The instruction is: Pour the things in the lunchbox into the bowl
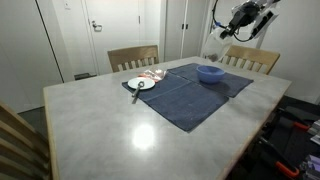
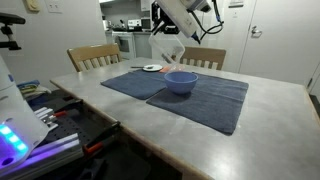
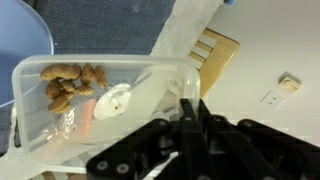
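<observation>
My gripper (image 3: pixel 190 105) is shut on the rim of the clear plastic lunchbox (image 3: pixel 100 100). It holds the lunchbox tilted in the air. Brown food pieces (image 3: pixel 68 84) and something white lie inside it. The blue bowl (image 1: pixel 210 73) stands on a dark blue cloth and also shows in an exterior view (image 2: pixel 181 82). In the wrist view a part of the bowl (image 3: pixel 20 35) shows at the upper left, behind the lunchbox. In an exterior view the gripper (image 2: pixel 172 38) holds the lunchbox (image 2: pixel 172 52) just above and behind the bowl. In another exterior view the gripper (image 1: pixel 245 18) is high above the bowl.
A white round plate (image 1: pixel 141 84) with a utensil sits at the cloth's edge and also shows in an exterior view (image 2: pixel 152 68). Dark blue cloths (image 2: pixel 205 100) cover part of the grey table (image 1: pixel 130 130). Wooden chairs (image 1: pixel 133 57) stand around it.
</observation>
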Tool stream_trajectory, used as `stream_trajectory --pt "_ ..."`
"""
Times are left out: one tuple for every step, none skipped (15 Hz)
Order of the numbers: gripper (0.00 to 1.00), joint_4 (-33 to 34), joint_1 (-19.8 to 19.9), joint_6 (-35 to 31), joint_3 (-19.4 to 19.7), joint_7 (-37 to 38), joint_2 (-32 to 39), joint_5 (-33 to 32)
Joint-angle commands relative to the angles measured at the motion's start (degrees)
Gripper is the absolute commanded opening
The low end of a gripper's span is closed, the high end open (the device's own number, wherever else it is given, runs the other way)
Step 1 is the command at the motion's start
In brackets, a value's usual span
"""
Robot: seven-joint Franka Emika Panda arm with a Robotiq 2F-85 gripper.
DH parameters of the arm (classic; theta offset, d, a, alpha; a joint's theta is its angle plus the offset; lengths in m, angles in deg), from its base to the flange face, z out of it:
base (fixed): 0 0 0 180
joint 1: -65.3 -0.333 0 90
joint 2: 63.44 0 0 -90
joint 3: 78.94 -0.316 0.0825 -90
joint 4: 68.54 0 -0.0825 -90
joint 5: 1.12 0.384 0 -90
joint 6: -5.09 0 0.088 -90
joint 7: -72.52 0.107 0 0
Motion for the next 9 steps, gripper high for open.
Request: stream_trajectory --pt "0.02 8.7 3.1 11.5 -0.1 -5.5 9.0 3.4" --pt "0.02 10.5 3.8 13.8 -0.3 -6.0 10.8 3.8" --pt "0.02 12.4 4.5 15.9 -0.4 -6.5 12.8 4.3" --pt "0.02 14.2 5.2 17.6 -0.5 -6.9 14.8 4.8" --pt "0.02 16.0 6.0 19.4 -0.6 -7.1 16.8 5.5" --pt "0.02 17.5 6.6 20.8 -0.8 -7.2 18.4 6.1" --pt "0.02 19.1 7.2 22.3 -1.0 -7.2 20.1 6.6" --pt "0.02 20.5 7.8 23.6 -1.1 -7.3 21.6 7.0" --pt "0.02 21.8 8.6 25.2 -1.3 -7.3 23.0 7.6"
